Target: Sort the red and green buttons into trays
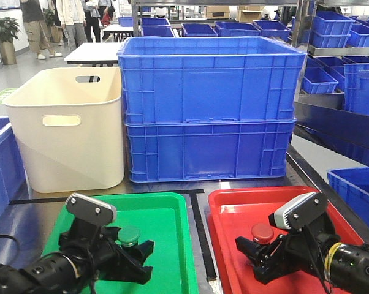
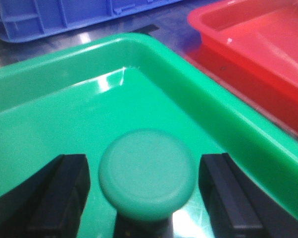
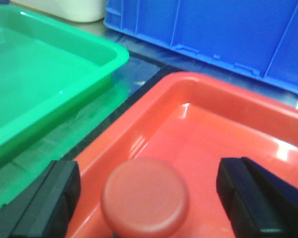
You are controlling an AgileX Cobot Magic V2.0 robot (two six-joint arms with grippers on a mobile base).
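The green button (image 1: 129,235) stands in the green tray (image 1: 166,245), and the red button (image 1: 262,232) stands in the red tray (image 1: 246,205); the two trays lie side by side on the table, with a dark strip (image 1: 200,236) of the table between them. In the front view each button sits between the fingers of a gripper: the left gripper (image 1: 134,252) is around the green one and the right gripper (image 1: 258,252) is around the red one. This view does not show clearly if the fingers touch the buttons (the black parts hide it). The wrist views give the answer. In the left wrist view the green cap (image 2: 147,173) is in the middle, and green tray floor shows between it and each black finger (image 2: 60,196), so the left gripper is spread wide and holds nothing. In the right wrist view the red cap (image 3: 144,197) also stands free, with a bigger gap to each finger (image 3: 45,198), so the right gripper is wide too. The front view shows what is behind: two blue crates (image 1: 209,110), one stacked on the other, and a cream bin (image 1: 68,128) with handle slots just beside them at the left. Further back are more blue crates on shelves (image 1: 344,37) and some people (image 1: 56,21) standing.
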